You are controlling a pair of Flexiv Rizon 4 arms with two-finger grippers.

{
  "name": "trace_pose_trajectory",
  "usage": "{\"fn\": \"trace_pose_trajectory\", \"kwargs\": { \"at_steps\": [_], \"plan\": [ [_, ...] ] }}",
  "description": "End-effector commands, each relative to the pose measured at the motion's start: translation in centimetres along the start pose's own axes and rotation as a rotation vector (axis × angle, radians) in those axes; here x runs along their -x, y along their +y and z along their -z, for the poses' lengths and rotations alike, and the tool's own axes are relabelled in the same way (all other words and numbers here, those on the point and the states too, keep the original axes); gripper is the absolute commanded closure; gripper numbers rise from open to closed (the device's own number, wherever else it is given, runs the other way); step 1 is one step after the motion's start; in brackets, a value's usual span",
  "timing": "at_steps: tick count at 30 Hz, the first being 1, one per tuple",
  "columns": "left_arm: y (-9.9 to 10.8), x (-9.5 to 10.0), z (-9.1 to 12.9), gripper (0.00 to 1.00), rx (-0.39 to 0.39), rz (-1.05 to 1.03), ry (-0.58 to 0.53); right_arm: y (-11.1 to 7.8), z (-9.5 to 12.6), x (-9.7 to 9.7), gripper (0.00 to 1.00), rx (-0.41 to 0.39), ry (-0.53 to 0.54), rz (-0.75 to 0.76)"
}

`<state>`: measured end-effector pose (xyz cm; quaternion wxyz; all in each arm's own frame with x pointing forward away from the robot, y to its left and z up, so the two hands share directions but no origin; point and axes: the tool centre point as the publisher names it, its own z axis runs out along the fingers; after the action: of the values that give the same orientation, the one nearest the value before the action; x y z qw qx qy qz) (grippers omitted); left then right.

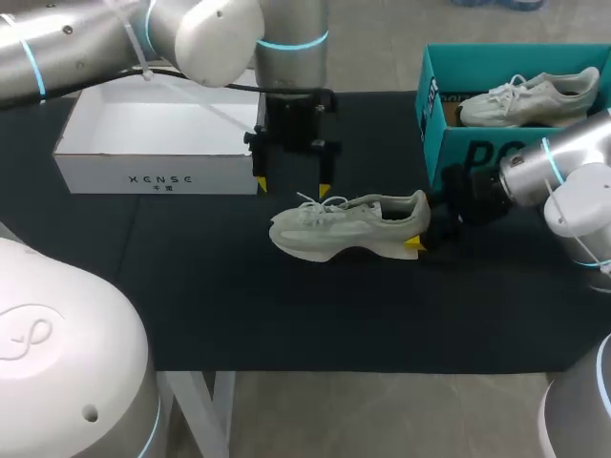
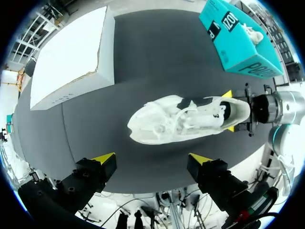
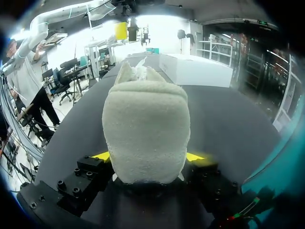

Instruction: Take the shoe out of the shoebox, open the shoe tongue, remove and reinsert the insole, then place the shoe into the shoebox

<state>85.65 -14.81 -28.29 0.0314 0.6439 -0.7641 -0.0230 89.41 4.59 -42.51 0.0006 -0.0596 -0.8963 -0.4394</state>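
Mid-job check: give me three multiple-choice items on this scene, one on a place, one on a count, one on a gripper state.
1. Where is the shoe at the right gripper? A in the teal box; B on the table; C in the white box.
2. How many shoes show? A one; B two; C three.
3. The left gripper is: A open above the shoe; B shut on the shoe; C shut on the white box.
Answers: 1 B, it lies on the table between the boxes. 2 B, a second shoe sits in the teal box. 3 A, its tips stand apart with nothing between.
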Motion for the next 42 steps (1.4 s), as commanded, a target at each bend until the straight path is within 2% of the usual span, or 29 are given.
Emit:
{"fn": "trace_pose_trajectory", "kwargs": {
  "at_steps": [1,9,10,11,17,26,32,42],
  "plan": [
    [0.2,-2.6,0.0,0.00,-0.030,0.000,-0.015,-0.2,-0.5,0.2,1.00,-0.001,0.001,0.000],
    [1.4,-5.9,-0.5,0.00,-0.068,-0.016,-0.014,-0.2,-0.5,0.2,1.00,-0.001,0.001,0.000],
    [1.4,-6.3,-0.7,0.00,-0.086,-0.018,0.026,-0.2,-0.5,0.2,1.00,-0.001,0.001,0.000],
    [1.4,-6.8,-0.8,0.00,-0.112,-0.005,0.005,-0.2,-0.5,0.2,1.00,-0.001,0.001,0.000],
    [-0.2,-8.8,-1.7,0.00,-0.103,0.000,-0.016,-0.2,-0.5,0.2,1.00,-0.001,0.001,0.000],
    [-2.5,-11.7,-2.3,0.00,-0.137,0.006,-0.066,-0.2,-0.5,0.2,1.00,-0.001,0.001,0.000],
    [-4.9,-12.3,-3.5,0.00,-0.152,0.030,-0.118,-0.2,-0.5,0.2,1.00,-0.001,0.001,0.000],
    [-7.5,-10.6,-5.1,0.00,-0.126,0.089,-0.175,-0.2,-0.5,0.2,1.00,-0.001,0.001,0.000]
  ]
}}
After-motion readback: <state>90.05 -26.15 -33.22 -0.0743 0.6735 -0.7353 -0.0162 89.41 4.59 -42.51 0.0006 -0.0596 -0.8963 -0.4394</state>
